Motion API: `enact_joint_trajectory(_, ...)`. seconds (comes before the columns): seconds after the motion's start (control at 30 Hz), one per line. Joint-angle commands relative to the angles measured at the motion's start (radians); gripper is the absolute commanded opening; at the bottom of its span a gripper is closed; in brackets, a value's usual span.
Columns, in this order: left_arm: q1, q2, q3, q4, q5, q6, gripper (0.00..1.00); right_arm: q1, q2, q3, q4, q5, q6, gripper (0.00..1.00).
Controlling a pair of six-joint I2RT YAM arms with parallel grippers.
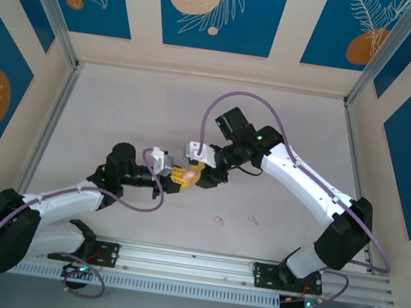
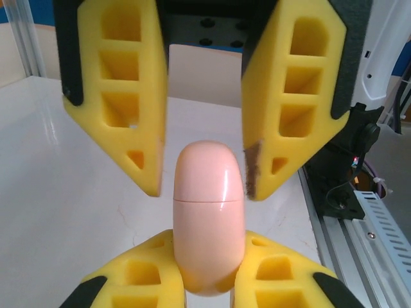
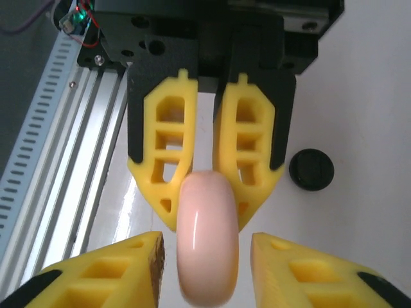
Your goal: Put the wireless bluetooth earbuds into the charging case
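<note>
Grips closed pink case point(image 2: 209, 212) in clamped left hand point(image 2: 209, 250), flanks its top with part-open empty right hand point(image 3: 207, 244), leaves earbuds point(image 1: 218, 220) on tabletop point(image 1: 135, 104); may twist case free by prying off-centre.

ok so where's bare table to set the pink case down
Free: the far strip of table between the back wall and the arms, and the patch by the left wall. Crowded: the middle, where the left gripper and right gripper meet at the case, and nearer, two earbuds by the rail.
</note>
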Motion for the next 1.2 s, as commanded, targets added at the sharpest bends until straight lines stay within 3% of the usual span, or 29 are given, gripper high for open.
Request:
enact_joint_trajectory(0.0,-0.011,0.007,0.014,0.117,0.046,-0.047,0.09,-0.068,-0.104,-0.106,0.139,-0.199,0.09,0.45)
enact_joint_trajectory(0.2,-0.012,0.048,-0.002,0.277,0.06,-0.138,0.09,-0.139,-0.177,-0.252,0.343,-0.394,0.229,0.48)
enact_joint_trajectory(0.43,-0.012,0.088,-0.012,0.395,0.06,-0.203,0.09,-0.146,-0.161,-0.267,0.389,-0.449,0.269,0.48)
enact_joint_trajectory(0.6,-0.011,0.108,-0.014,0.45,0.064,-0.239,0.09,-0.146,-0.153,-0.263,0.386,-0.45,0.267,0.39)
enact_joint_trajectory(0.83,-0.01,0.114,-0.015,0.487,0.063,-0.266,0.09,-0.146,-0.134,-0.247,0.377,-0.455,0.263,0.34)
enact_joint_trajectory(0.93,-0.012,0.113,-0.015,0.487,0.06,-0.268,0.1,-0.145,-0.13,-0.236,0.361,-0.452,0.252,0.24)
enact_joint_trajectory(1.07,-0.012,0.101,-0.023,0.432,0.039,-0.231,0.3,-0.146,-0.134,-0.201,0.276,-0.393,0.189,0.17)
enact_joint_trajectory(1.17,-0.011,0.069,-0.018,0.299,0.02,-0.146,0.42,-0.135,-0.127,-0.14,0.143,-0.261,0.108,0.17)
